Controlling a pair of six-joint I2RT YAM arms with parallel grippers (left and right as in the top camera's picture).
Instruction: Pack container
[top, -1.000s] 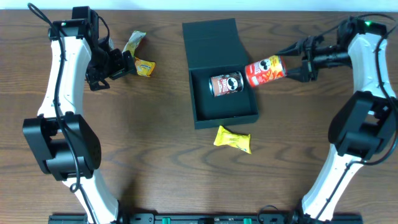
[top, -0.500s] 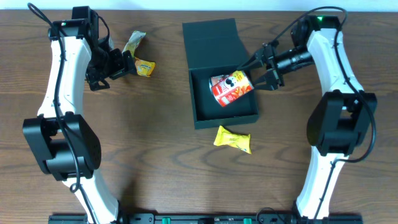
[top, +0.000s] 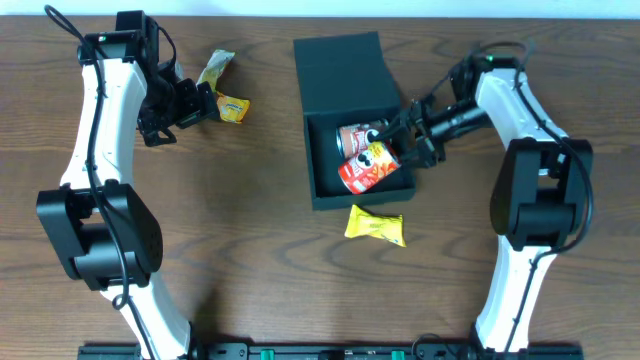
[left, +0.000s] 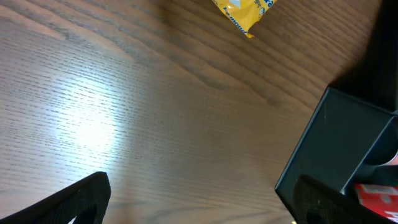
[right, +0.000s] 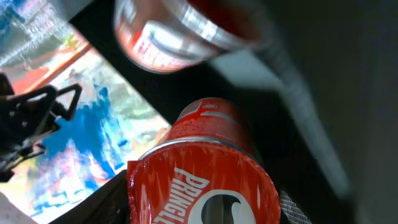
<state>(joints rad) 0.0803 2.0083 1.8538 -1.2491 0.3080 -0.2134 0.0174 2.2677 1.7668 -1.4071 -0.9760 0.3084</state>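
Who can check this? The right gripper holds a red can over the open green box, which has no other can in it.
One error: the overhead view shows a brown can lying in the container, beside the red can the right gripper holds.

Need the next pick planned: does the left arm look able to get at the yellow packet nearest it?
Probably yes: the yellow packet lies on the table just ahead of the left arm's open jaws, nothing between.
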